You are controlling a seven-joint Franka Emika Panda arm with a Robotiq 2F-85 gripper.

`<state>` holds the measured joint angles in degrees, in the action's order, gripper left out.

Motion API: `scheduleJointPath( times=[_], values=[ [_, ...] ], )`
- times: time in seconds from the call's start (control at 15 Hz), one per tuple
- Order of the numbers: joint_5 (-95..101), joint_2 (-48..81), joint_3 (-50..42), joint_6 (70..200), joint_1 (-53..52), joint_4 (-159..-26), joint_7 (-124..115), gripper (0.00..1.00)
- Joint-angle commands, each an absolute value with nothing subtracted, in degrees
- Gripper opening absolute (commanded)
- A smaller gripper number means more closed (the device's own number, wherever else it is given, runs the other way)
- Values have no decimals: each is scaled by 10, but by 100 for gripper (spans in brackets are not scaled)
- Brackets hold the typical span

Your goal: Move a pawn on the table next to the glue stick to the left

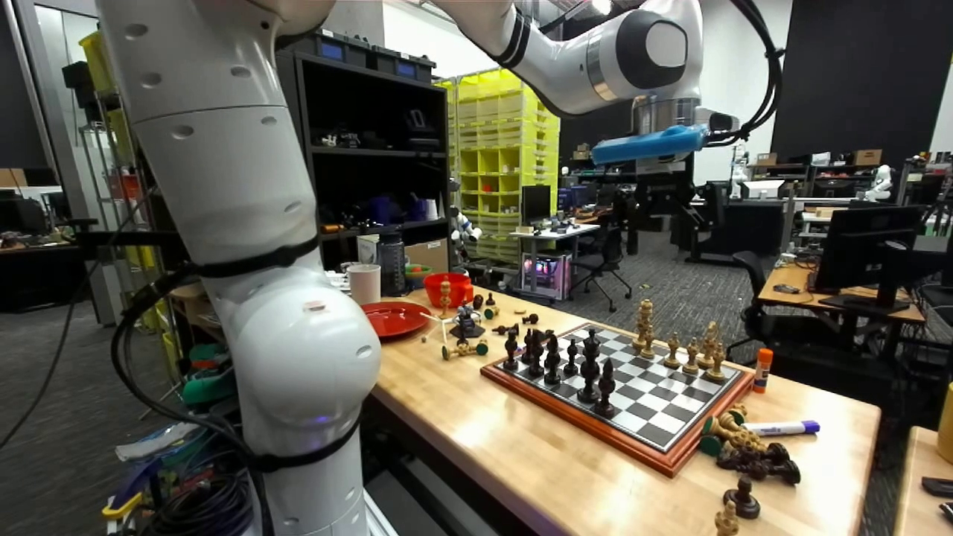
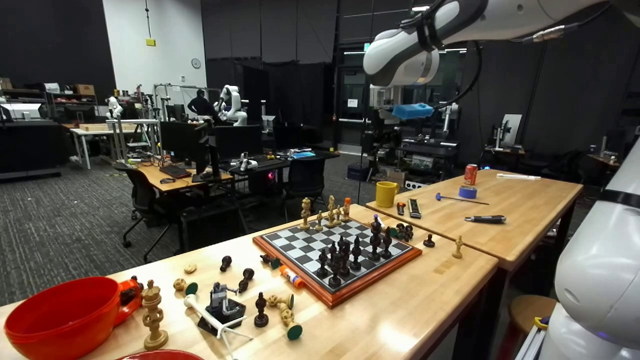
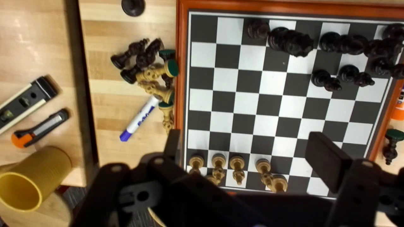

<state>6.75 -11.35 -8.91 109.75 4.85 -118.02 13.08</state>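
Pale wood tops the table (image 1: 476, 402), with the board (image 3: 284, 7) lying flat on it. Just beside the board's rim a glue stick (image 2: 291, 276) lies on its side, and near one end of it lies a small dark piece (image 2: 267, 259), green base showing; whether it is a pawn I cannot tell. Past the opposite rim a dark pawn (image 1: 743, 500) stands upright on the wood; I cannot say which piece the task means. Well above the board hangs the gripper (image 3: 247, 143), its jaws wide apart and holding nothing. On the squares, light pieces (image 1: 644, 327) stand along one side and dark pieces (image 2: 375, 242) toward the side across from it. Another glue stick (image 1: 763, 370), orange-capped, stands on end just beside the board, on the light pieces' side. By the rim near the pawn is a heap (image 3: 153, 74) of toppled pieces, dark and light mixed, with a purple-capped marker (image 3: 141, 119) beside it. Toward the table's other end more loose pieces (image 2: 246, 281), some standing and some fallen, surround a small black figure (image 2: 220, 299). Near them are a red bowl (image 2: 60, 345) and a red plate (image 1: 394, 320). Across a narrow dark gap, a second bench (image 2: 530, 215) carries a yellow mug (image 2: 386, 194), a red can (image 2: 470, 175) and a roll of blue tape (image 2: 467, 194). Farther back in the room, black shelves (image 1: 372, 151) stand beside a tall rack of yellow bins (image 1: 506, 141).
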Motion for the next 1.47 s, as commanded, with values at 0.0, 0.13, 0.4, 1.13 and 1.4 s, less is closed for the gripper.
scheduleJointPath(
  times=[0.0,0.13,0.4,1.13,1.4],
  values=[
    [74,-66,-72,1147,43,-1147,128,100],
    [71,-47,-70,1189,45,-1138,120,100],
    [68,-42,-68,1200,48,-1144,127,100],
    [26,55,-41,1179,27,-1049,206,100],
    [30,153,-15,1162,27,-943,266,100]
  ],
)
